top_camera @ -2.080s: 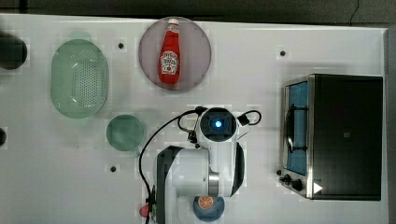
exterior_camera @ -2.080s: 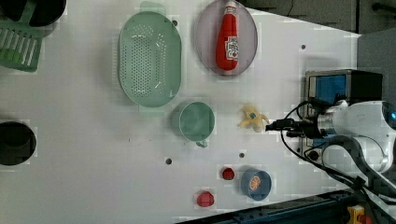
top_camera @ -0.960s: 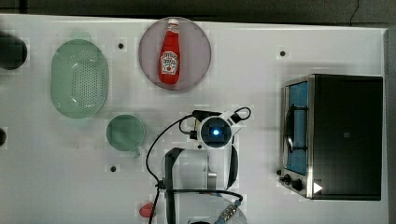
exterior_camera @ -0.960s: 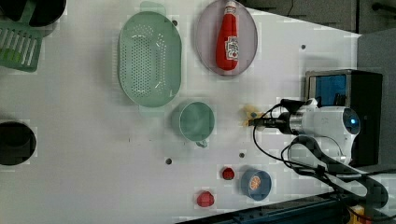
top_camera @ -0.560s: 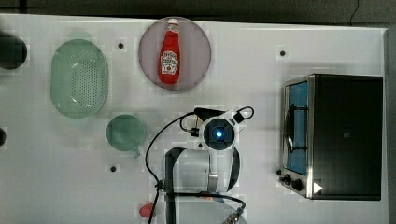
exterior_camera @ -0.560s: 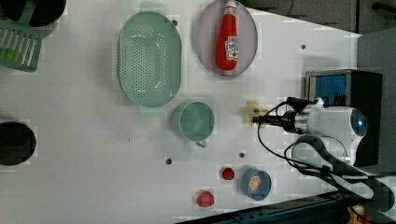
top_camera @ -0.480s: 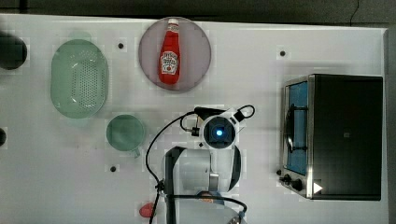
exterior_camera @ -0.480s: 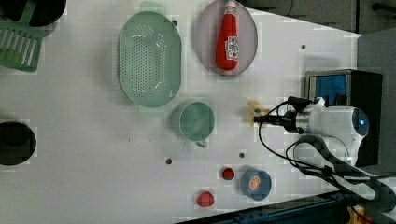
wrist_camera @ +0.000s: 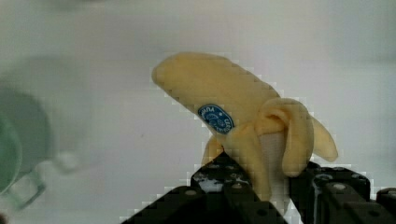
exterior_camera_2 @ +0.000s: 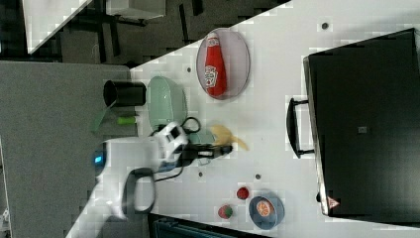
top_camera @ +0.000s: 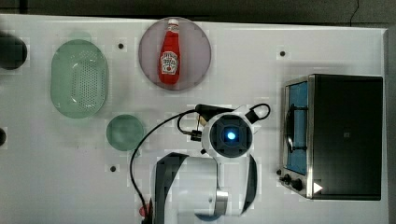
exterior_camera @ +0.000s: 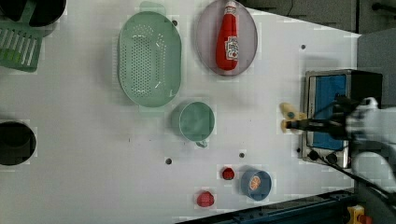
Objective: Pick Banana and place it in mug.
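Between the fingers (wrist_camera: 224,179), banana (wrist_camera: 233,112) clamped

Top, left views overhead; right oblique; wrist close on banana (wrist_camera: 233,112).

Robot lab test bench, white tabletop (top_camera: 280,28) with bolt holes, toy kitchen props around a black toaster oven (top_camera: 336,135), red ketchup bottle (top_camera: 169,58) well to the top view's left of it
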Controlling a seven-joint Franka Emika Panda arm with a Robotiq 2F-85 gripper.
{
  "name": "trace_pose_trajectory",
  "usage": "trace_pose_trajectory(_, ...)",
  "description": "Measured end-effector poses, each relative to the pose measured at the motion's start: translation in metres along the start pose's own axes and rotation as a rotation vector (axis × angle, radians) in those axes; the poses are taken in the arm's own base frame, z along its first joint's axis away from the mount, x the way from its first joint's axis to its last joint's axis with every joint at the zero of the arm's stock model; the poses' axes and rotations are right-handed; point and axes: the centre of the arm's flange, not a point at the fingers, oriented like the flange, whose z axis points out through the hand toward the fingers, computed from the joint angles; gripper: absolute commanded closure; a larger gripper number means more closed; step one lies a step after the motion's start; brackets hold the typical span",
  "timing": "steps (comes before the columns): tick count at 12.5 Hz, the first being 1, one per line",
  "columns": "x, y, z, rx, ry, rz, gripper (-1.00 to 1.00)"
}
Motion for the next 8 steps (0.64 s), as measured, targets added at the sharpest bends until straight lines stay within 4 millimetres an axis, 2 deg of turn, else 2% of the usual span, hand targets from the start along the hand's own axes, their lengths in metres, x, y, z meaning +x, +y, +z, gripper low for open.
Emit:
trace_pose_trajectory(2,0.0,-0.007,-0.065,-0.004,0.069,-0.005,0.37)
trace_pose_trajectory(3,0.0,-0.014,-0.093,-0.012,0.091,-0.001,0.37)
trace_pose_trajectory(4,-0.008,-0.024,-0.113,0.001,0.085,0.007,0.37)
trace_pose_trajectory(5,-0.019,-0.041,-0.127,0.039,0.085,0.027,0.37)
trace_pose_trajectory(7,-0.028,-0.072,-0.123,0.088,0.06,0.074,0.37)
trace_pose_trajectory(8,-0.029,-0.095,-0.12,0.121,0.041,0.103,0.37)
